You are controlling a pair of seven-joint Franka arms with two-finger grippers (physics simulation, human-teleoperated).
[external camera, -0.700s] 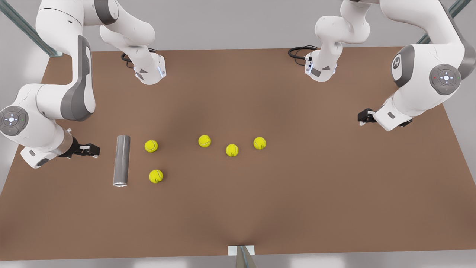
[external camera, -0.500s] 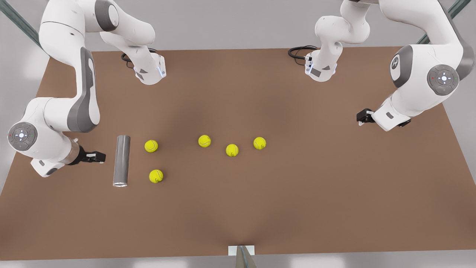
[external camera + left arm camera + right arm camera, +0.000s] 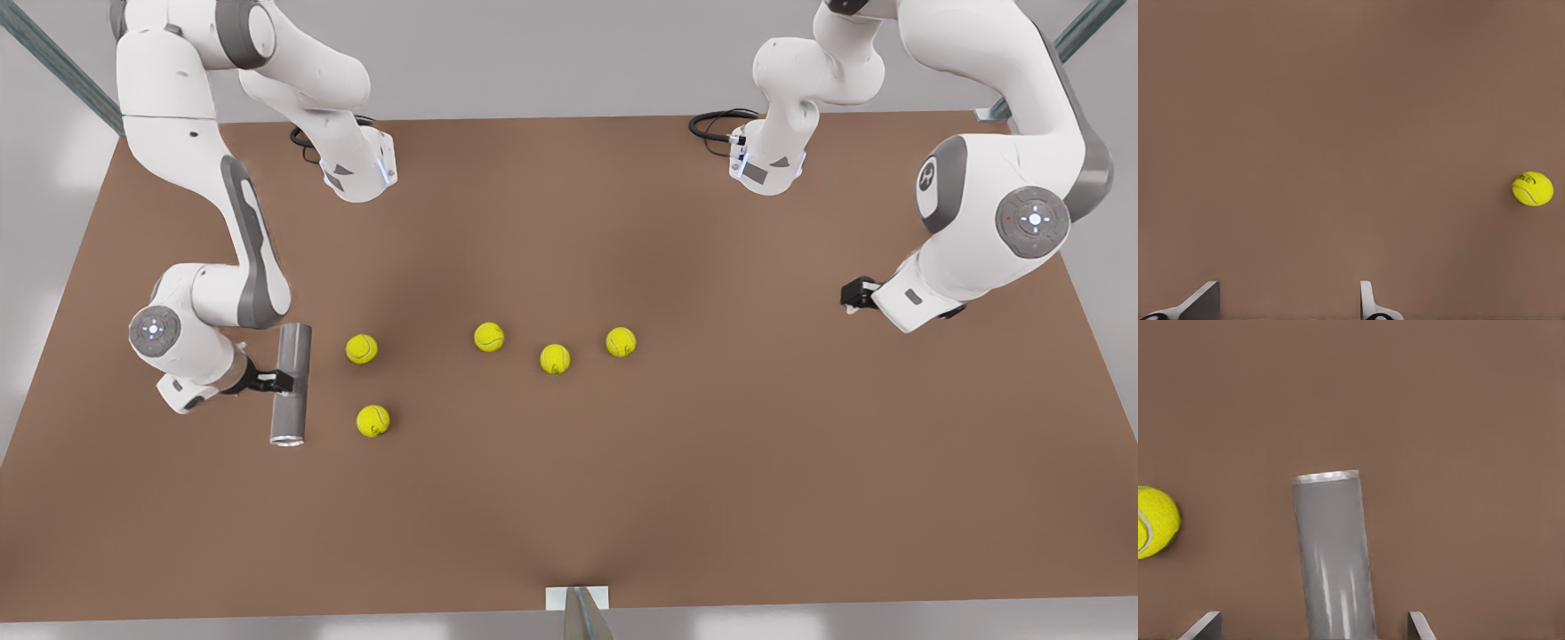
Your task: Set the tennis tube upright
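Right tool (image 3: 283, 382) has reached the flat tennis tube (image 3: 291, 384), fingers spread; left tool (image 3: 851, 294) spread.

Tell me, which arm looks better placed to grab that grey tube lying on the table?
The right arm. Its claw is open at the tennis tube, its fingers on either side of it. The left claw hangs open far across the table, over bare surface.

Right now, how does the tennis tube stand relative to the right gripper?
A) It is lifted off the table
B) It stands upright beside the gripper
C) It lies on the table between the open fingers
C: the tennis tube lies flat on the table, between the spread fingers of the right gripper.
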